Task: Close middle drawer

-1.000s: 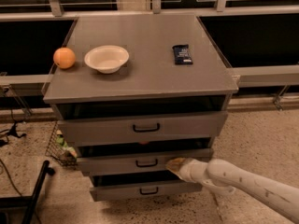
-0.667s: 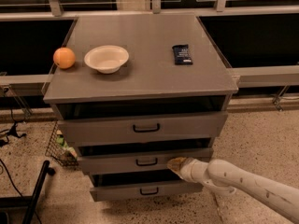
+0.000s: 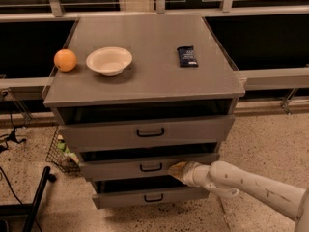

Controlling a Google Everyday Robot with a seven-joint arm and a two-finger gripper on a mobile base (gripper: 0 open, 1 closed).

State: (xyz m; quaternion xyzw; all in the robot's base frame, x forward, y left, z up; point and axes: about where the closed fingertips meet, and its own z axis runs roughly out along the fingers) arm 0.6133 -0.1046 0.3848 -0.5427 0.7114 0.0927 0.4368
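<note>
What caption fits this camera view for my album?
The gripper sits at the partly open middle drawer front, right of its handle.

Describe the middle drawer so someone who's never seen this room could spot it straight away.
Find the gray cabinet with an orange, a bowl and a dark packet on top. Its front has three partly open drawers, and the middle drawer is second from the top. Only this one has the gripper at its front, just right of its black handle.
</note>
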